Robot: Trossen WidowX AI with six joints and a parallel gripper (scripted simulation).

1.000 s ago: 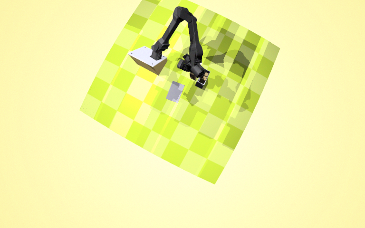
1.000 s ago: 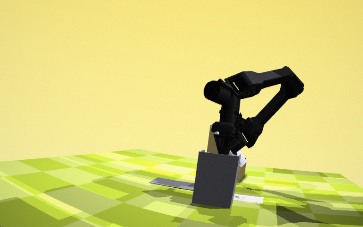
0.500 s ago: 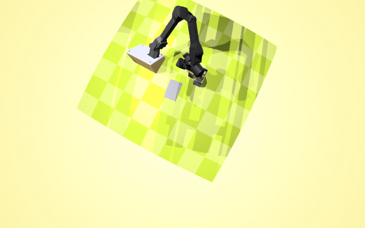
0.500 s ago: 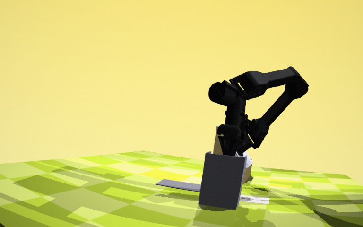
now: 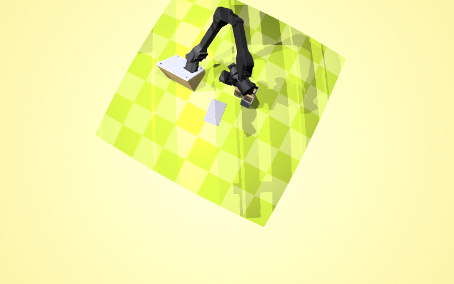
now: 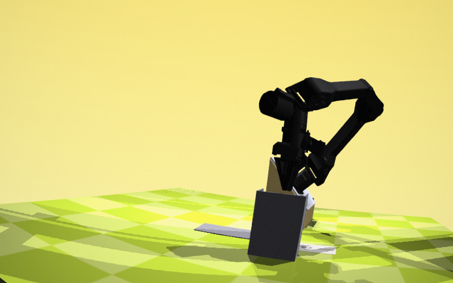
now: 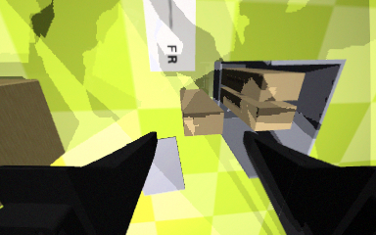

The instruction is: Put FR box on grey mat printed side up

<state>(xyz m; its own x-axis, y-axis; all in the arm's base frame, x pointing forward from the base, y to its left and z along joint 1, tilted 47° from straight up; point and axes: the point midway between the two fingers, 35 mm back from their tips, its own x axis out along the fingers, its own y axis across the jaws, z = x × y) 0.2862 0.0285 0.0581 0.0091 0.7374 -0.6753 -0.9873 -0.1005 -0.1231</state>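
Bin (image 5: 246, 102) (image 6: 277, 225) (image 7: 318, 100) nearest me, dark grey, upright on the checkered green tabletop (image 5: 202, 152) (image 6: 113, 256) (image 7: 105, 88). Two tan boxes (image 5: 249, 97) (image 7: 288, 87) stand inside, side by side; their printed codes can't be read from here.

Black claw (image 5: 246, 87) (image 6: 286, 188) (image 7: 200, 136) points down just above the bin's rim. Fingers apart, released, gripping nothing. Third box (image 5: 237, 92) (image 6: 272, 178) (image 7: 203, 122) is outside the bin, beside its wall; seen from the wrist it lies in line with the gap between the fingers. What supports it, can't tell. Whether it is the FR one, can't tell either.

Grey mat (image 5: 214, 112) (image 6: 223, 230) (image 7: 167, 168) lies flat beyond the bin, no box on it. White card (image 6: 318, 250) (image 7: 172, 36), also flat, reads "FR". Farther back, the arm rises from a pale plate (image 5: 172, 64) on a tan pedestal (image 5: 182, 80) (image 6: 309, 216) (image 7: 29, 122).
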